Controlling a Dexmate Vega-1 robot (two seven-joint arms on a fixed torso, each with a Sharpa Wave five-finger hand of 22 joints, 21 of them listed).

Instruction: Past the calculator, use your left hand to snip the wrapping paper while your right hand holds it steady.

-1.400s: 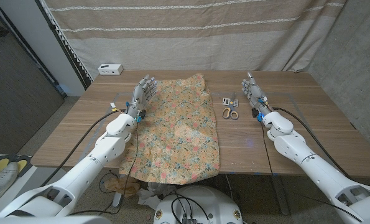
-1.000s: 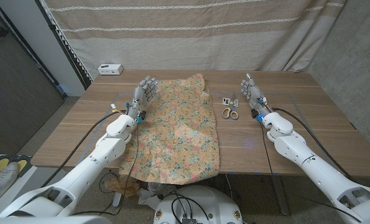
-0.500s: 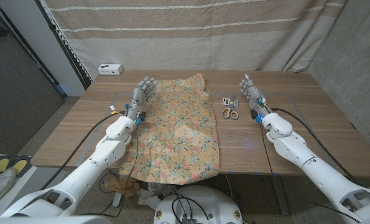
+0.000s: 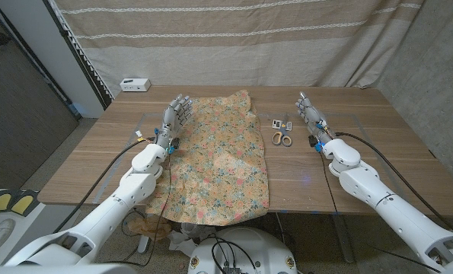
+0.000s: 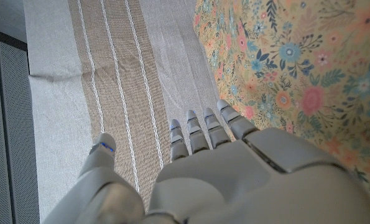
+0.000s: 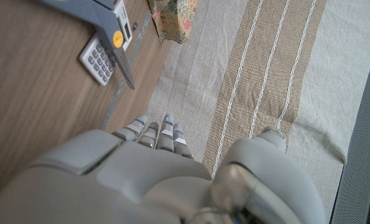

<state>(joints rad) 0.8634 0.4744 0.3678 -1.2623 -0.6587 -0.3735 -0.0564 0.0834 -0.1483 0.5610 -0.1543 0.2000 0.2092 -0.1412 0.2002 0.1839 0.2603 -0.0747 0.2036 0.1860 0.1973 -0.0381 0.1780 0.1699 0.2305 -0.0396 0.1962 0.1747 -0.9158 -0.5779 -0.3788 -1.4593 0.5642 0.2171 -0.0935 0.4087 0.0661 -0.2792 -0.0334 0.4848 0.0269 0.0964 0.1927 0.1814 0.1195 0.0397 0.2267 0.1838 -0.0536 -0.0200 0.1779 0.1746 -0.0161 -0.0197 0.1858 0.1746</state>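
Both hands open: left hand, right hand. Paper mid-frame looks thin, floppy; pin it flat near cut. Scissors rigid; grip by handles.

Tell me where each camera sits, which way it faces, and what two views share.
Head view: on the robot's head, looking down at the table, paper, scissors, both arms.
Left wrist view: on the left wrist, looking along the left robot hand toward the curtain and paper.
Right wrist view: on the right wrist, looking along the right robot hand at the calculator and scissors.
Shared: the paper and curtain appear in all three.
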